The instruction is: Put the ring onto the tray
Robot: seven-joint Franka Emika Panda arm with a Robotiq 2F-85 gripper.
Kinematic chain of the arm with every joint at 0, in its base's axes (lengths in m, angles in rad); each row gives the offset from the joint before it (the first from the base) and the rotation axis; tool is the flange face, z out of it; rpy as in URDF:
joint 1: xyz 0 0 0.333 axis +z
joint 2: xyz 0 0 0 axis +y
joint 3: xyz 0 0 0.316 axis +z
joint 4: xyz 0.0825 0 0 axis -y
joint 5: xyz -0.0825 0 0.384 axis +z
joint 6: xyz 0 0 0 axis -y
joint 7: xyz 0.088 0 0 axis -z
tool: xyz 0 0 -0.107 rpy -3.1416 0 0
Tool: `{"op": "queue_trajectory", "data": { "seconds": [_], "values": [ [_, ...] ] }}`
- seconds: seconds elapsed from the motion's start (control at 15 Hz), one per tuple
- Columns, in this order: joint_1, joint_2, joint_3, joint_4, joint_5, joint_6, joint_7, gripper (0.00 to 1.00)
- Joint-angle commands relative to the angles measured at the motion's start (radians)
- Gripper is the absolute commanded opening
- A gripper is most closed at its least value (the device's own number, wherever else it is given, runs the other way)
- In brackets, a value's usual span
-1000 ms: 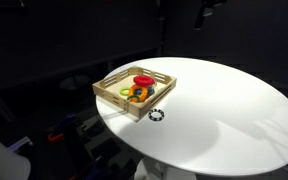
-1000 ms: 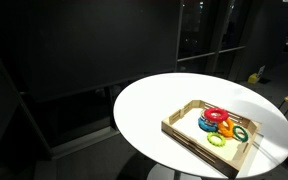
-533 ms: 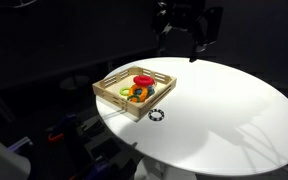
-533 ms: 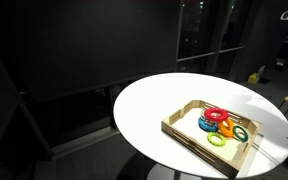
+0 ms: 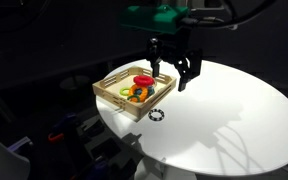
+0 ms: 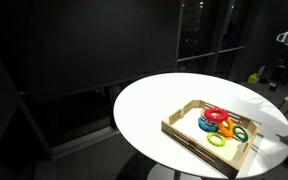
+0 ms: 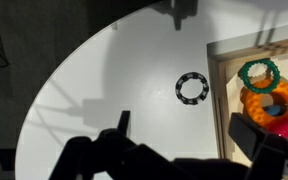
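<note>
Hovering over the table [image 5: 239, 105] with gripper [image 5: 173, 72] spread wide, holding nothing.
Below the jaws, ring [image 7: 192, 88] lying flat, just beside tray [image 7: 219, 90], outside its rim.

The ring [image 7: 192, 88], tiny and dark with pale flecks around its rim, lies flat on the white worktop [image 5: 234, 110], just ahead of the tool [image 5: 174, 73] in the wrist view. The tray [image 5: 112, 98] (shallow, light wood, low raised sides) sits level just beside the ring without touching it, off to the tool's right in that view.
</note>
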State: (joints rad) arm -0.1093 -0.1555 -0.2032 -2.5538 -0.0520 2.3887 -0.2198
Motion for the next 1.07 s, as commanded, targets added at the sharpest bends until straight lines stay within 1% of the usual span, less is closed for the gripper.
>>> {"op": "queue_trajectory", "data": {
  "seconds": [0.0, 0.33, 0.47, 0.53, 1.0],
  "values": [
    [-0.021, 0.065, 0.023, -0.009, -0.034, 0.071, 0.07, 1.0],
    [-0.019, 0.159, 0.023, 0.008, -0.041, 0.097, 0.109, 1.0],
    [-0.02, 0.145, 0.02, 0.012, -0.018, 0.068, 0.08, 1.0],
    [-0.017, 0.154, 0.023, -0.006, -0.013, 0.089, 0.074, 1.0],
    [-0.019, 0.154, 0.023, 0.001, -0.013, 0.088, 0.074, 1.0]
  ]
}}
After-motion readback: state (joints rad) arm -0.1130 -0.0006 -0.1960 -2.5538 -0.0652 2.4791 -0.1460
